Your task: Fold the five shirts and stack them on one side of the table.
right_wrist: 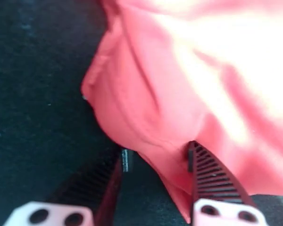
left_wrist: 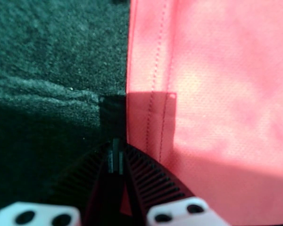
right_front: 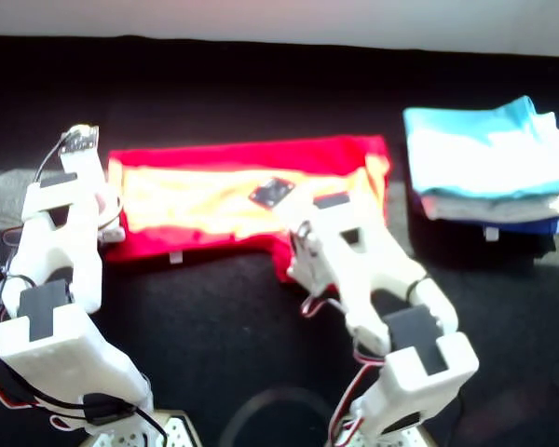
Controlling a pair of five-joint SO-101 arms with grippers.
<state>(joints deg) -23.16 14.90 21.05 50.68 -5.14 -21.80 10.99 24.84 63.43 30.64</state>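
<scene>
My R gripper [right_wrist: 158, 159] has jaws spread round a bunched corner of the red shirt [right_front: 233, 191] on the table [right_front: 214, 307]; L gripper [left_wrist: 115, 151] is pressed together at its hem. Thin bite = cloth prob slips, fold goes crooked.

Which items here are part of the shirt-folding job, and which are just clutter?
Job:
- red shirt, partly folded
- stack of folded shirts
- left gripper, at the shirt's edge
- right gripper, open around a fold

Not job:
- black table cover
- cable loop
</scene>
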